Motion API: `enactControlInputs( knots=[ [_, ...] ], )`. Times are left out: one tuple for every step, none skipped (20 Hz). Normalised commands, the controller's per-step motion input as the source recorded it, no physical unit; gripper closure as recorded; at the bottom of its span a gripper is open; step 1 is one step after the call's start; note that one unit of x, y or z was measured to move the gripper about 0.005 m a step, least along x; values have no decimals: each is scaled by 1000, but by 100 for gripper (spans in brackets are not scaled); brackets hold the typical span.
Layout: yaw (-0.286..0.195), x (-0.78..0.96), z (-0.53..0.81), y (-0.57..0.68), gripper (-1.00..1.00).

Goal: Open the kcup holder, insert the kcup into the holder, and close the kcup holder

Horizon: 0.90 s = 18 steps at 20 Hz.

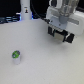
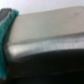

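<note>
no readable text, label, brand or number in either view. dark mark on the tall white bottle-shaped thing [image 1: 24, 11] too blurred to read. kcup [image 1: 17, 56] top shows green and blue only, no lettering legible.

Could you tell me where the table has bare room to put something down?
The widest bare stretch of the white table runs from the kcup toward the exterior view's right, below the gripper. It is crowded along the back, around the gripper and the tall white bottle-shaped thing.
</note>
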Motion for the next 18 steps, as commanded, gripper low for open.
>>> enactControlInputs(
  knots=[
    [-80,902,174,-329,100],
    [-79,893,169,-341,100],
    [-81,889,170,-348,100],
    [-82,887,174,-351,100],
    [-84,882,170,-358,100],
    [-84,882,170,-366,100],
    [-85,876,173,-373,100],
    [-74,872,187,-379,100],
    [-91,879,175,-387,100],
    [-94,871,167,-385,100],
    [-99,863,160,-387,100],
    [-68,567,156,-102,-100],
    [-71,556,172,-64,-100],
    [-73,495,177,-41,-100],
    [-77,420,182,-42,-100],
    [-78,314,174,-58,-100],
    [-79,284,166,-77,-100],
    [-77,164,246,-94,-100]
  ],
)
